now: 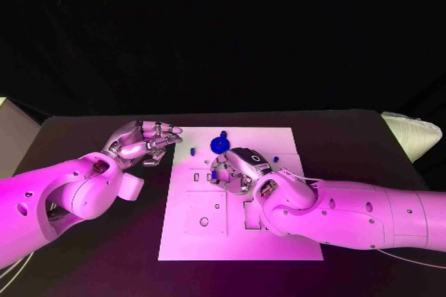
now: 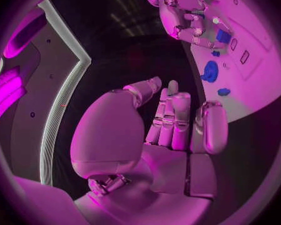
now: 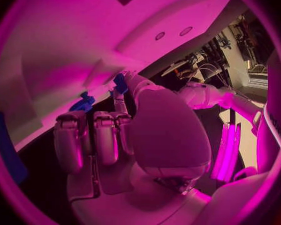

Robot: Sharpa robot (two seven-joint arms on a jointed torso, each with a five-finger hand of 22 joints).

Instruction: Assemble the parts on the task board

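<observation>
The white task board (image 1: 279,239) lies in the middle of the black table. My right hand (image 1: 239,170) rests over the board's upper middle and pinches a small blue part (image 3: 120,83) at its fingertips, close to the board; the left wrist view shows that blue part (image 2: 223,36) too. A round blue part (image 1: 219,143) stands near the board's far edge, with small blue pieces (image 1: 193,151) beside it. My left hand (image 1: 144,142) hovers just off the board's far left corner, fingers curled in, holding nothing.
A pale ribbed object (image 1: 414,134) sits at the table's far right edge. A grey box (image 1: 13,139) stands at the left edge. The board's near half (image 1: 204,223) has slots and holes.
</observation>
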